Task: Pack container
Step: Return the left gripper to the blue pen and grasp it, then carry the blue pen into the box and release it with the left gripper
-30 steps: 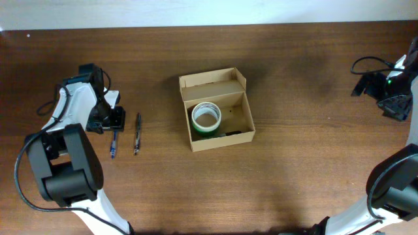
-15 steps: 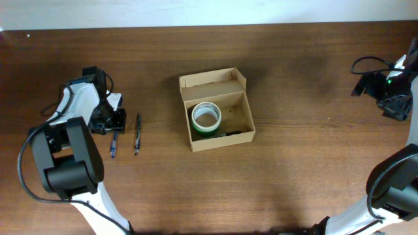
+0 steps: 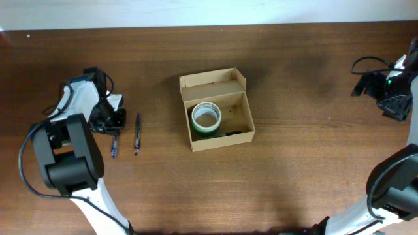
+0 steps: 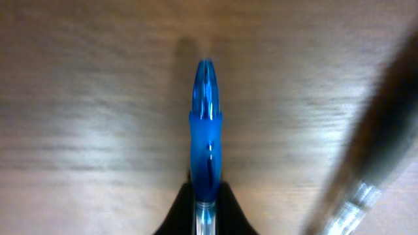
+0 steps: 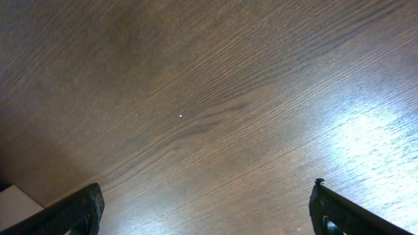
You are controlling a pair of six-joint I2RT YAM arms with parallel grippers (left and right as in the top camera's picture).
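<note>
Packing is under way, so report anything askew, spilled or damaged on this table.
Nothing stands out. The container sits upright and open, undamaged, with a green tape roll inside. The black pen lies on the table beside the blue pen, which the left gripper holds between its fingers.

Wooden table (image 3: 294,163) holds a green tape roll (image 3: 206,118), a black pen (image 3: 137,134) well left of the roll, and a blue pen (image 3: 113,147) farther left.

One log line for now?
left gripper: shut on blue pen | right gripper: open | container: open, tape roll inside | black pen: on table
</note>
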